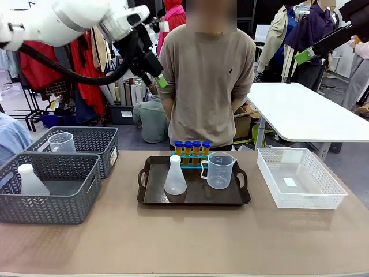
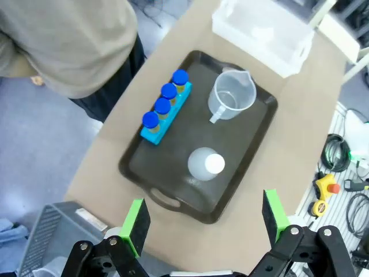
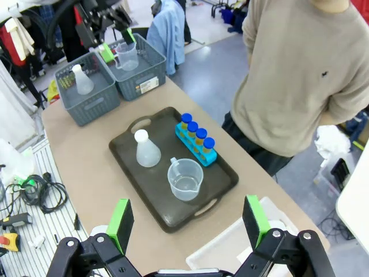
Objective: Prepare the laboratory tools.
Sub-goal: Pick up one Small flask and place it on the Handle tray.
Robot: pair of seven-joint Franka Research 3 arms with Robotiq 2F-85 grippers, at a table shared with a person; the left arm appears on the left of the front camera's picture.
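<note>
A dark tray (image 1: 150, 199) in the middle of the table carries the laboratory tools. A frosted white conical flask (image 1: 175, 176) and a clear handled beaker (image 1: 219, 171) stand in front. Amber tubes with blue caps (image 1: 192, 148) sit in a blue rack behind them. My left gripper (image 1: 157, 76) hangs high above the table, open and empty. In its wrist view the left gripper (image 2: 205, 216) looks down on the flask (image 2: 206, 164), beaker (image 2: 232, 96) and tubes (image 2: 165, 107). My right gripper (image 1: 304, 56) is raised at the upper right. The right wrist view shows that gripper (image 3: 188, 220) open, with the tray (image 3: 124, 151) beyond it.
Two grey mesh baskets (image 1: 86, 193) stand at the left, one holding a white flask (image 1: 30, 180), the other a clear beaker (image 1: 61, 142). A white mesh basket (image 1: 331, 193) sits right of the tray. A person (image 1: 207, 75) stands at the far edge, arms behind the back.
</note>
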